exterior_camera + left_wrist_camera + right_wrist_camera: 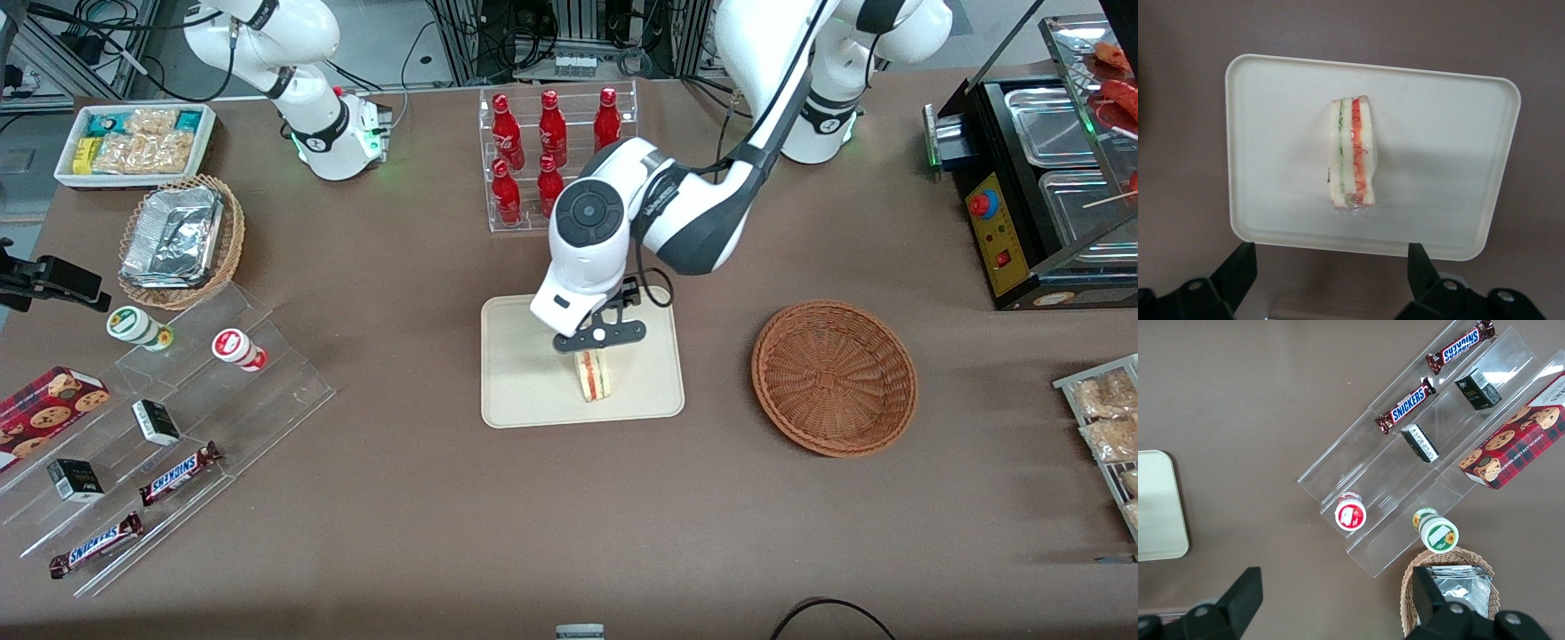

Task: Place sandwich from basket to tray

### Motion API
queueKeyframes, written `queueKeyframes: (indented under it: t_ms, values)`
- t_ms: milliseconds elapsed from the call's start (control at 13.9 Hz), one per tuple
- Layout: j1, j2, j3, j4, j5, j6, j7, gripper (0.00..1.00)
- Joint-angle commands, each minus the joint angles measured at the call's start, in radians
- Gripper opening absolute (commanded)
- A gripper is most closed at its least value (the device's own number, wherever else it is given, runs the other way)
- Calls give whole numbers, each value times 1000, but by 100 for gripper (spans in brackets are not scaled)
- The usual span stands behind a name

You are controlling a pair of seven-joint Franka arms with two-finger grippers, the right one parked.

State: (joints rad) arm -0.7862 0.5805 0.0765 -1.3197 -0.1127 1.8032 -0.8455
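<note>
The sandwich (594,375) (1353,153) rests on its side on the cream tray (533,391) (1438,167), near the tray's middle, with its red, yellow and green layers showing. My left gripper (596,347) (1330,270) hovers well above it, open, with nothing between its fingers (1238,272). In the wrist view the sandwich lies clear of both black fingertips. The reddish-brown wicker basket (834,378) stands empty beside the tray, toward the working arm's end of the table.
A clear rack of red bottles (551,151) stands farther from the front camera than the tray. A stepped acrylic shelf with snack bars (142,471) and a foil-tray basket (178,240) lie toward the parked arm's end. A black food warmer (1040,187) sits at the working arm's end.
</note>
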Motion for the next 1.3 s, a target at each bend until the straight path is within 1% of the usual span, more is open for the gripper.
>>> queueKeyframes:
  t_ms: [0, 72, 144, 216, 360, 504, 576, 648, 864, 936, 1080, 1224]
  values:
    - [27, -46, 81, -23, 5, -69, -24, 100]
    - [28, -76, 97, -42, 8, -124, 5, 100]
    - [41, -100, 112, -74, 11, -145, 76, 100]
    - [65, -132, 130, -101, 11, -149, 136, 100]
    - [117, -183, 134, -154, 14, -148, 195, 100]
    - [140, -211, 135, -197, 47, -148, 276, 100]
    - [149, -231, 141, -222, 50, -145, 302, 100]
    - [180, -257, 147, -245, 50, -143, 340, 100]
    - [260, -381, 152, -327, 54, -153, 512, 100]
    - [307, -431, 143, -361, 54, -165, 560, 100]
    - [382, -467, 108, -359, 59, -224, 633, 100]
    - [525, -517, -22, -363, 97, -249, 658, 100]
